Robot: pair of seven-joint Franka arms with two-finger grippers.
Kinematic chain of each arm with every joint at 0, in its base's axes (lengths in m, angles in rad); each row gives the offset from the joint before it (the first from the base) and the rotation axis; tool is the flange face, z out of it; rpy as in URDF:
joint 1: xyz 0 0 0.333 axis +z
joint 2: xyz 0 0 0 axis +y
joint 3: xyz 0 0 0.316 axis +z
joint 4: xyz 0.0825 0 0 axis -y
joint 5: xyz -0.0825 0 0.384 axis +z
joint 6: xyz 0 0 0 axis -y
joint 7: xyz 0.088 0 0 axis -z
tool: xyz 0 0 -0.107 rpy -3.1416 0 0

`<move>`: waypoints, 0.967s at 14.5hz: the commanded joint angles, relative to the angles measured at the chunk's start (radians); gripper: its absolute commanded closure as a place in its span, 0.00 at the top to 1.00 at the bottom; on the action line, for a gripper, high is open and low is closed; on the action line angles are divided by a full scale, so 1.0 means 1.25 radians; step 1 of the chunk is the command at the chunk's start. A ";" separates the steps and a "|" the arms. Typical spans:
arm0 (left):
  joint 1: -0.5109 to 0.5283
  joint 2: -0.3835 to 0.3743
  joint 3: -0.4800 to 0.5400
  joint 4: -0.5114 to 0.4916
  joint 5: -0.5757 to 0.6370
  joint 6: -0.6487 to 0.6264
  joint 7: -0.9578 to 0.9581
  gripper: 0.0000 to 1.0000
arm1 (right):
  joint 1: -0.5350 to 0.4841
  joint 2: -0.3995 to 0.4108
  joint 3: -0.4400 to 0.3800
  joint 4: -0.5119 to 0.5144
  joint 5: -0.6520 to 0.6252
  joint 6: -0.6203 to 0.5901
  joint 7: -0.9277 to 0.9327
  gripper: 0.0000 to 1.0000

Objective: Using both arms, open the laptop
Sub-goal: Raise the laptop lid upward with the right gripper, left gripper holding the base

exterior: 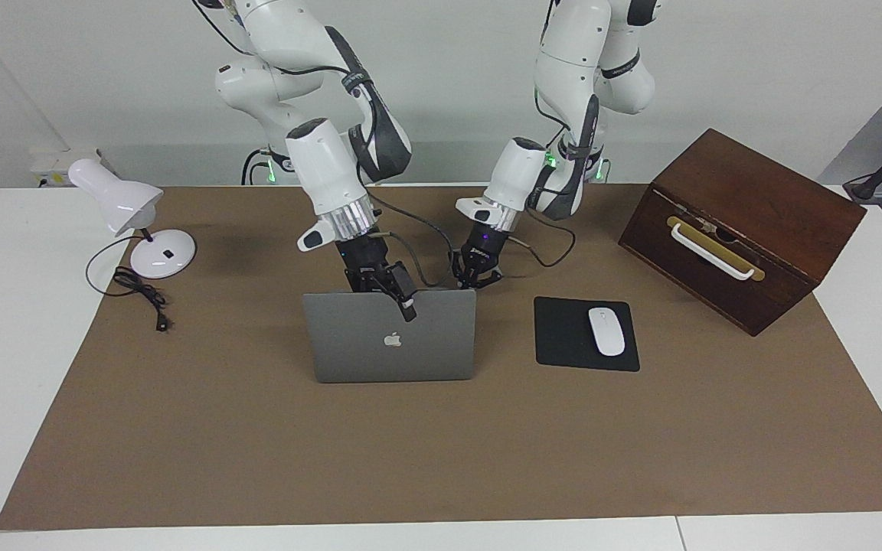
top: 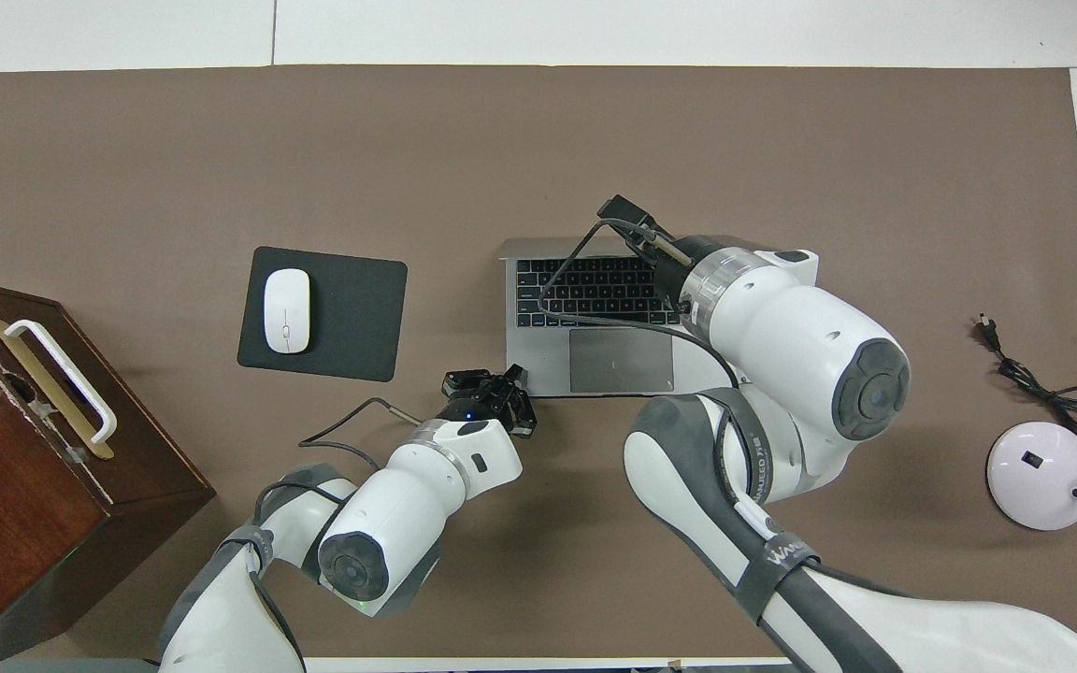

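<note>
The silver-grey laptop [exterior: 391, 337] stands open on the brown mat, its lid upright with the apple logo facing away from the robots. Its black keyboard and grey trackpad show in the overhead view [top: 620, 360]. My right gripper [exterior: 380, 287] is at the lid's top edge, near the middle; its tip is partly hidden by the lid, but in the overhead view it shows. My left gripper [exterior: 476, 279] is low at the laptop base's corner nearest the robots, toward the left arm's end; it also shows in the overhead view [top: 499, 391].
A black mouse pad [exterior: 556, 333] with a white mouse [exterior: 606, 330] lies beside the laptop toward the left arm's end. A brown wooden box [exterior: 739, 229] with a white handle stands past it. A white desk lamp [exterior: 135, 222] and its cable stand at the right arm's end.
</note>
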State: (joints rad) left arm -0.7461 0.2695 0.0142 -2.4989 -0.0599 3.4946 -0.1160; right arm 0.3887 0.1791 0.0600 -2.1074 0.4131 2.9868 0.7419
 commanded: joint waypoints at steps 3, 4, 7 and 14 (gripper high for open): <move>-0.007 0.048 -0.002 0.021 0.015 0.008 -0.002 0.00 | -0.027 0.037 0.007 0.093 0.022 -0.034 -0.045 1.00; -0.007 0.048 -0.002 0.021 0.015 0.008 0.000 0.00 | -0.030 0.044 0.007 0.110 0.020 -0.045 -0.045 1.00; -0.007 0.048 -0.002 0.021 0.015 0.008 -0.002 0.00 | -0.039 0.062 0.006 0.157 0.014 -0.066 -0.045 1.00; -0.007 0.048 -0.002 0.021 0.015 0.008 -0.002 0.00 | -0.064 0.095 0.007 0.238 0.011 -0.104 -0.062 1.00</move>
State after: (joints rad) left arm -0.7461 0.2698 0.0142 -2.4989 -0.0599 3.4954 -0.1155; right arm 0.3361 0.2639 0.0595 -1.8763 0.4131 2.8920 0.7097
